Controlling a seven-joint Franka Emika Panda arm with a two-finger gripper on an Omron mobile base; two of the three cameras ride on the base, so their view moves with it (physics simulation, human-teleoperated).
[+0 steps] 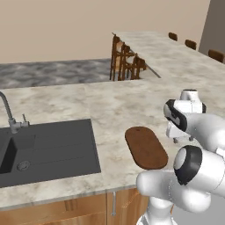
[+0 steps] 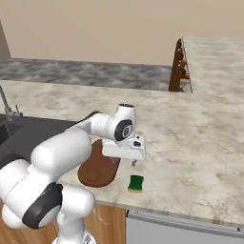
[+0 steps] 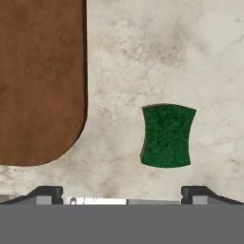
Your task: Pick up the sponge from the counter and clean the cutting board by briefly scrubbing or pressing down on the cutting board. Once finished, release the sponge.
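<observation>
The sponge lies green side up on the counter, just right of the cutting board's rounded end and apart from it. From the right base view the sponge sits near the counter's front edge, beside the dark brown cutting board. My gripper hovers a little above the counter, over the gap between board and sponge. In the hand view the gripper is open, its two tips spread wide with nothing between them. The board also shows in the left base view, with my arm to its right.
A dark grey sink with a faucet is set into the counter left of the board. Wooden chairs stand behind the far counter. The counter's front edge runs close below the sponge.
</observation>
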